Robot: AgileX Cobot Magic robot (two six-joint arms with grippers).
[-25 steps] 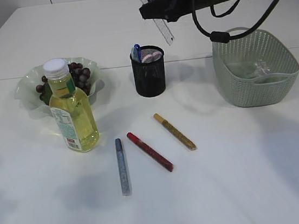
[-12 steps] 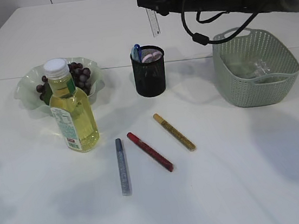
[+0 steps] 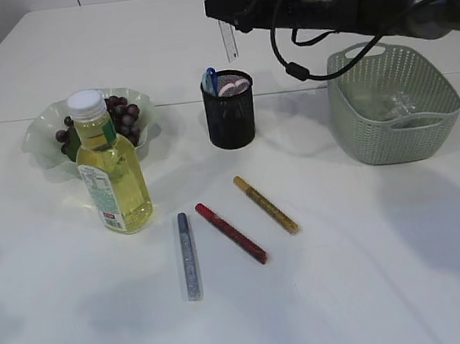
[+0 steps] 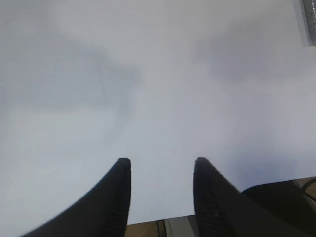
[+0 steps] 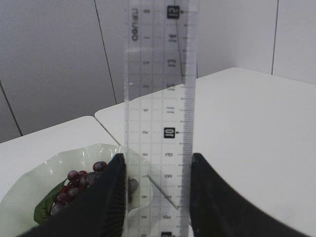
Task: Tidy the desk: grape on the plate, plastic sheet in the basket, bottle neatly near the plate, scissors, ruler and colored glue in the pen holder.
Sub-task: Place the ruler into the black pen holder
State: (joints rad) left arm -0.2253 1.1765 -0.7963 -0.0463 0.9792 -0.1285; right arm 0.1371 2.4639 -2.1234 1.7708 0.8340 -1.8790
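Note:
My right gripper [image 3: 224, 12] is shut on a clear ruler [image 3: 230, 44], holding it upright in the air above and just behind the black mesh pen holder [image 3: 230, 115]. In the right wrist view the ruler [image 5: 158, 89] stands clamped between the fingers of that gripper [image 5: 157, 163]. Scissors [image 3: 212, 80] stick out of the holder. Three glue sticks lie on the table: blue [image 3: 188, 255], red [image 3: 231, 232] and gold [image 3: 266, 204]. Grapes [image 3: 120, 111] sit on the green plate [image 3: 41, 136], the yellow bottle [image 3: 110, 166] upright before it. The plastic sheet [image 3: 396, 106] lies in the basket [image 3: 398, 139]. My left gripper [image 4: 160, 165] is open over bare table.
The basket stands at the right, close under my right arm. Past the ruler, the right wrist view shows the plate [image 5: 29, 192] with grapes [image 5: 74, 185]. The left wrist view shows the table's front edge at the bottom of the frame.
The right arm has swung level and turned the ruler from a slant to upright, shifting it slightly left over the pen holder. The gold glue stick has shifted slightly left; nothing else on the table has moved.

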